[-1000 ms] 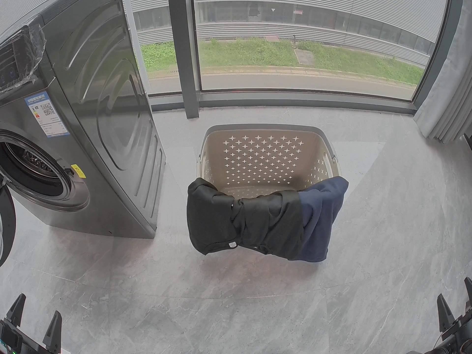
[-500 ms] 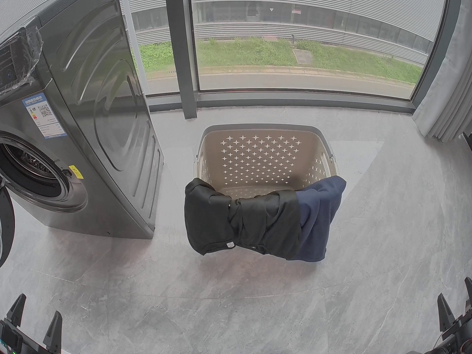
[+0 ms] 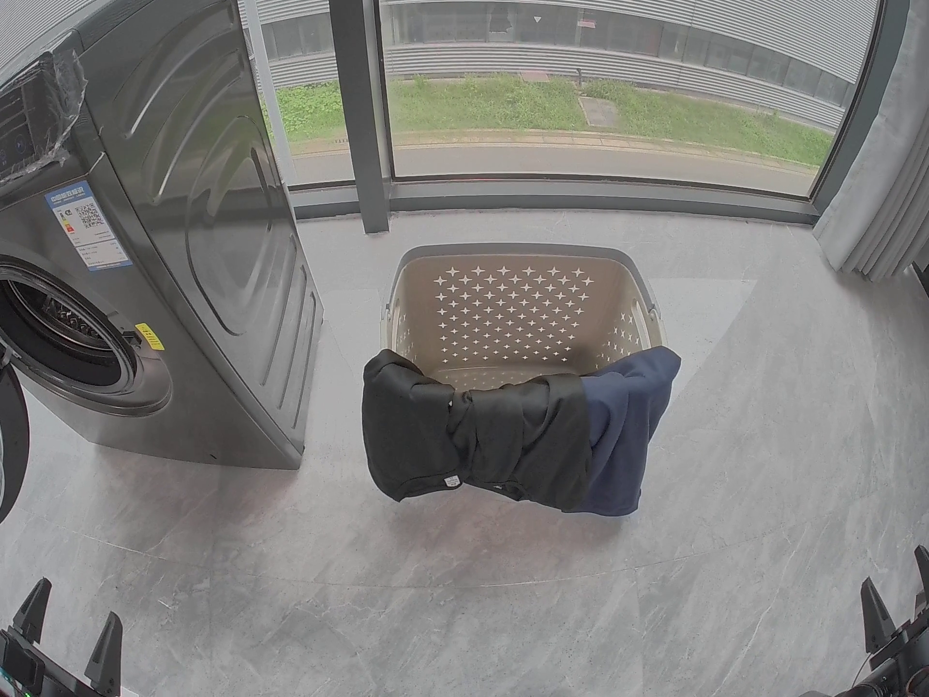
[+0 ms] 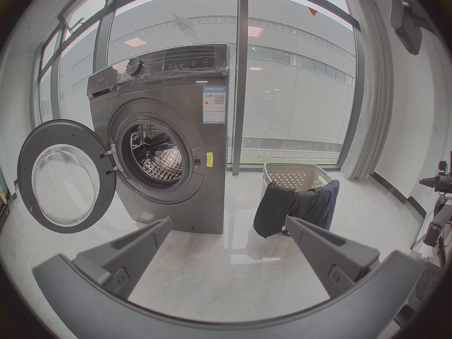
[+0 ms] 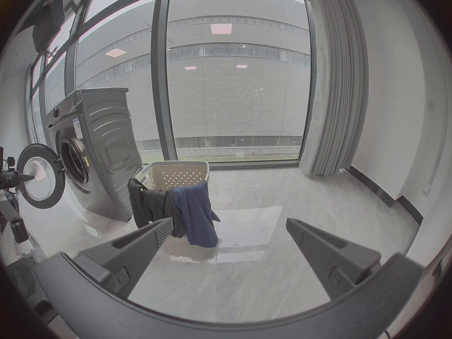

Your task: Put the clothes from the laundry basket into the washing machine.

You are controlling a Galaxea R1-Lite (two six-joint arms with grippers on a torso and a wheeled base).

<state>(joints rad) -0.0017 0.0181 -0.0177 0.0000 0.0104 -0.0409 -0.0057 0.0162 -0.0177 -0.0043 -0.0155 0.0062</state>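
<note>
Grey stone floor (image 3: 484,592) carries a beige perforated plastic laundry basket (image 3: 523,252); across its near rim hang a black cloth garment (image 3: 455,438), toward the wide-open left gripper (image 3: 75,614), and a navy cloth garment (image 3: 627,428), toward the wide-open right gripper (image 3: 895,585).

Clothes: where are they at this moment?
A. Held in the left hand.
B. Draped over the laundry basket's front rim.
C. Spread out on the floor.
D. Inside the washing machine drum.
B: the black garment and the navy garment hang over the rim of the laundry basket nearest the robot.
</note>
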